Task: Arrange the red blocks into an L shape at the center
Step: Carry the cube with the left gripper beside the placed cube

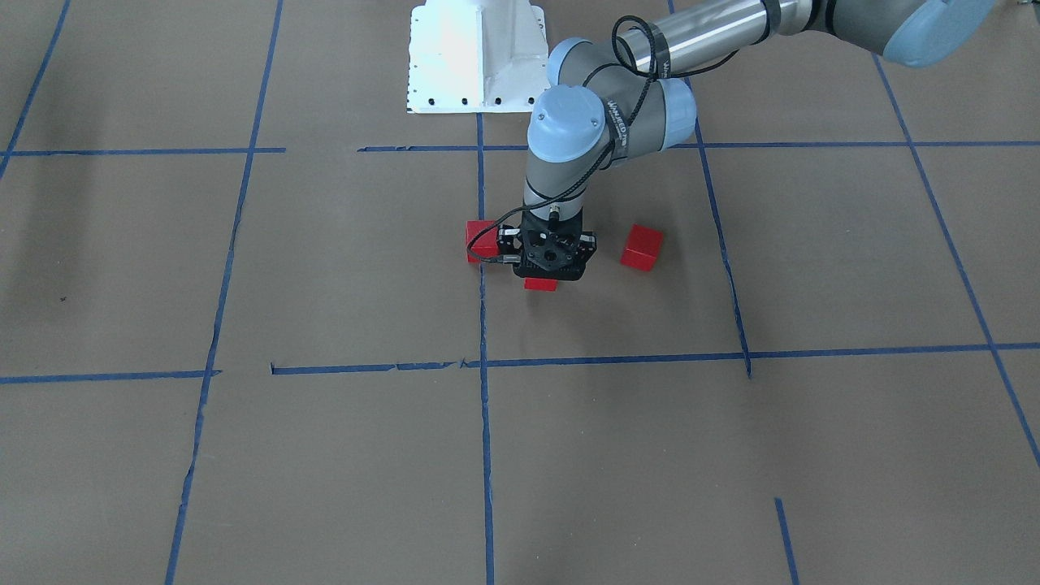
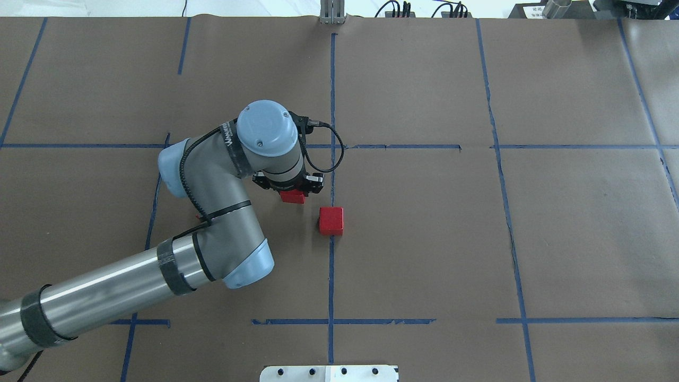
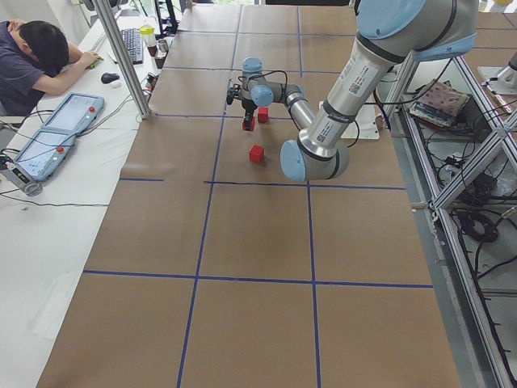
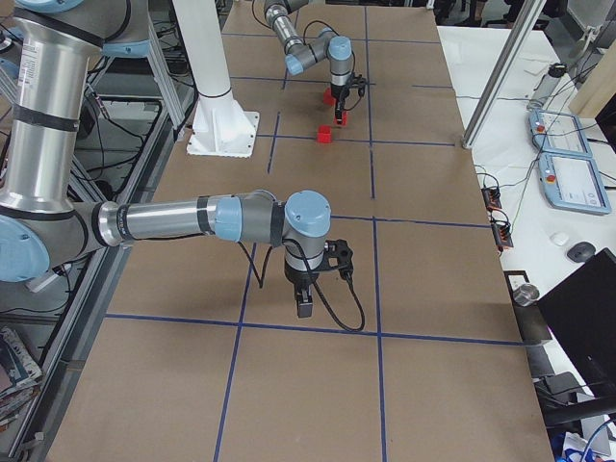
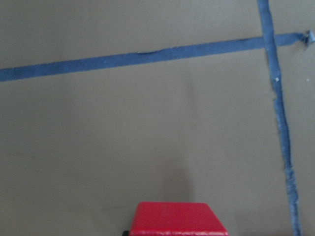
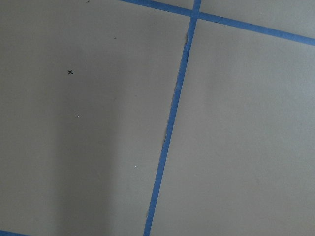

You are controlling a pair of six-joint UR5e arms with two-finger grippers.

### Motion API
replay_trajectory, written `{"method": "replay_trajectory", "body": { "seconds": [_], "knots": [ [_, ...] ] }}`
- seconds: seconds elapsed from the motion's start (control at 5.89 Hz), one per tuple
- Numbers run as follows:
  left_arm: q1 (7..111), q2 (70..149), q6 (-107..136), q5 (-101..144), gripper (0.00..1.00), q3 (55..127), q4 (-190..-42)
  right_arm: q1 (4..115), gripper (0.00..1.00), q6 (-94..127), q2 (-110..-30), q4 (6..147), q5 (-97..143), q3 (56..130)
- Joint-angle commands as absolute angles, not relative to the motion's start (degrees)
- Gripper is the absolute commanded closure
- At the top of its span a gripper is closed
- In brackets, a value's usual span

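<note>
Three red blocks show in the front-facing view. One (image 1: 481,240) lies on a blue tape line and one (image 1: 642,247) lies apart on the other side of the arm. The third (image 1: 540,283) sits in my left gripper (image 1: 543,278), which points straight down and is shut on it. In the overhead view the gripped block (image 2: 293,197) peeks out under the wrist, next to a free block (image 2: 331,220). The left wrist view shows the gripped block (image 5: 174,221) at its bottom edge. My right gripper (image 4: 304,306) shows only in the exterior right view, so I cannot tell its state.
The brown table (image 2: 424,239) carries a grid of blue tape lines (image 2: 331,276). The white robot base (image 1: 478,57) stands at the table's edge. A person (image 3: 36,56) sits at a side desk beyond the far edge.
</note>
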State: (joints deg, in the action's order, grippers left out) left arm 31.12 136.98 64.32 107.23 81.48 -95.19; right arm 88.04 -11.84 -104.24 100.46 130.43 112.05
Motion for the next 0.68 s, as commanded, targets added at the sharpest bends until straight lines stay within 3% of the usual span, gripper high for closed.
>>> {"method": "replay_trajectory", "body": {
  "seconds": [0.0,0.51],
  "knots": [
    [31.0,145.4,69.0,107.3,0.76,71.3,-94.7,88.1,0.0,-11.9,-104.2,100.5,130.4,112.1],
    [28.8,145.5,70.9,107.3,0.76,71.2,-94.8,88.0,0.0,-11.9,-104.2,100.5,130.4,112.1]
  ]
}}
